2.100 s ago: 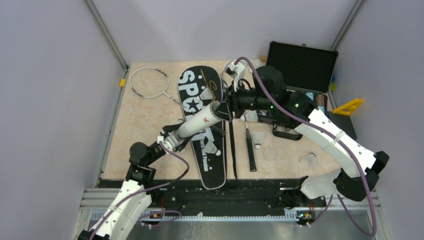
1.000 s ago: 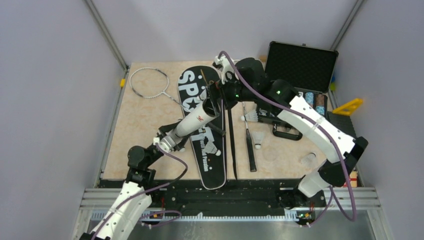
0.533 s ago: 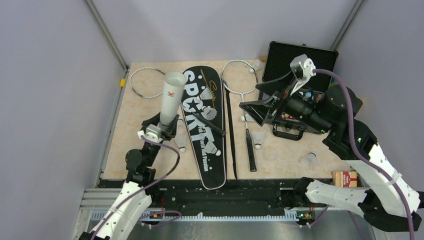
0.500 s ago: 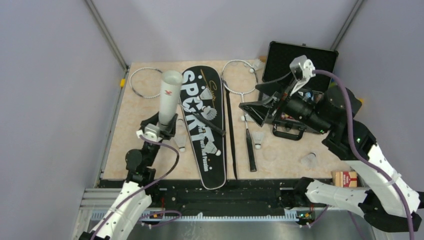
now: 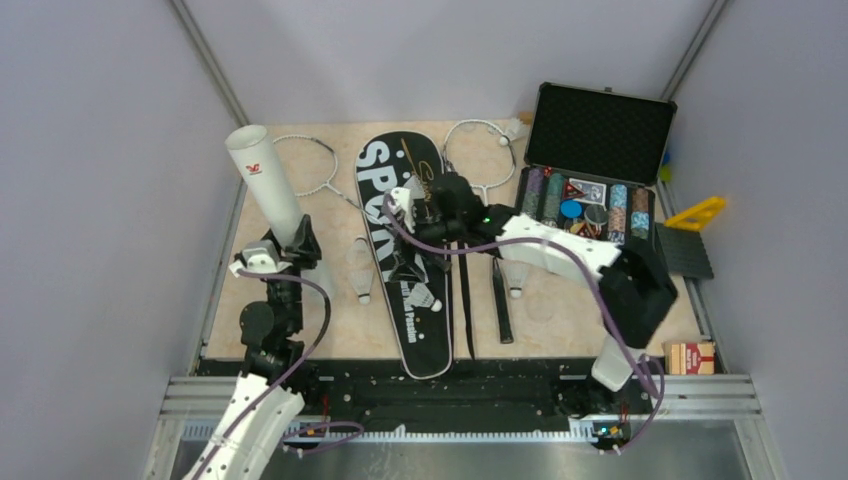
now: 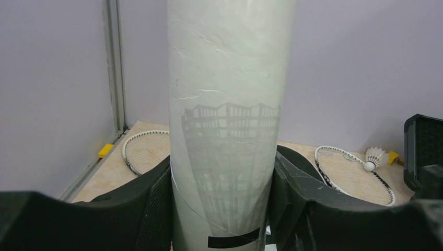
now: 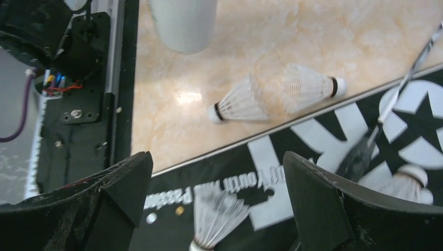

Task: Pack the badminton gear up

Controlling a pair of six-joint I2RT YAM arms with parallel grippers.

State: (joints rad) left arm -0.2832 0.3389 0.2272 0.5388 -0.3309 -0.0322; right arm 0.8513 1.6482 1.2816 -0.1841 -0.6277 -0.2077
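My left gripper [image 5: 288,252] is shut on the lower part of the white tube [image 5: 268,190], which leans up toward the back left. In the left wrist view the tube [image 6: 224,104] fills the gap between both fingers [image 6: 141,209]. The black "SPORT" bag [image 5: 375,175] lies flat mid-table. My right gripper [image 5: 408,235] hovers open over the bag, and a shuttlecock [image 7: 215,214] lies on the bag [image 7: 292,157] below the jaws. Two more shuttlecocks [image 7: 237,102] lie on the table beside the bag. One racket [image 5: 305,165] lies at the back left, another racket [image 5: 480,150] right of the bag.
An open black case [image 5: 600,170] of poker chips stands at the back right. Beside it are a yellow triangle [image 5: 697,213] and a black pad [image 5: 685,252]. Shuttlecocks lie by the case's corner [image 5: 515,130] and near the right racket's handle [image 5: 515,278]. A small box [image 5: 685,355] sits front right.
My left arm has swung the tube leftward; it now leans toward the back left. My right arm has come down over the bag, its gripper now opened wider.
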